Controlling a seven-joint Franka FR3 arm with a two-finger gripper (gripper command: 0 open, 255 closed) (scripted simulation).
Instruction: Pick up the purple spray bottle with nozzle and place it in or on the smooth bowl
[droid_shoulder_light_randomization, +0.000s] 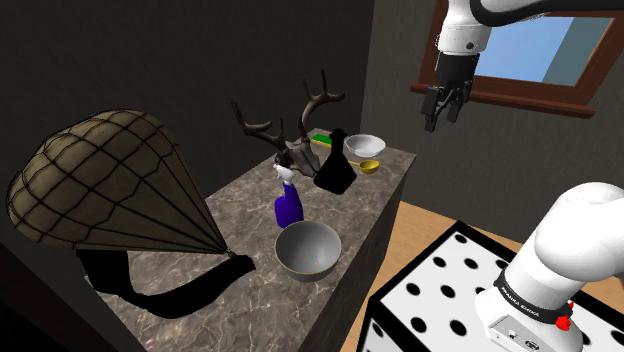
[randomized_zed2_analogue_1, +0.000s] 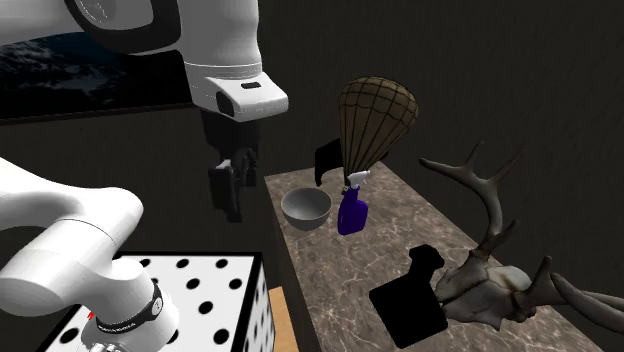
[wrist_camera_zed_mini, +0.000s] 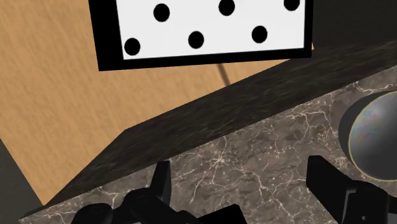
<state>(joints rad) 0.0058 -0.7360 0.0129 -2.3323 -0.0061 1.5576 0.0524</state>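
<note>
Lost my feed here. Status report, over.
Gripper open, empty, raised near counter edge. Purple spray bottle upright beside grey bowl. Antlered skull close behind bottle.

Home interior — looks like a living room or hall. A dark marble-patterned counter (droid_shoulder_light_randomization: 235, 210) stands against dark walls (droid_shoulder_light_randomization: 150, 60), with a wood-plank floor (droid_shoulder_light_randomization: 420, 235) beside its long edge and a wood-framed window (droid_shoulder_light_randomization: 540, 55) showing blue sky. Household ornaments sit on the counter — an antlered skull (droid_shoulder_light_randomization: 300, 145) toward the far end, a netted balloon ornament (droid_shoulder_light_randomization: 110, 180) over the near end.
</note>
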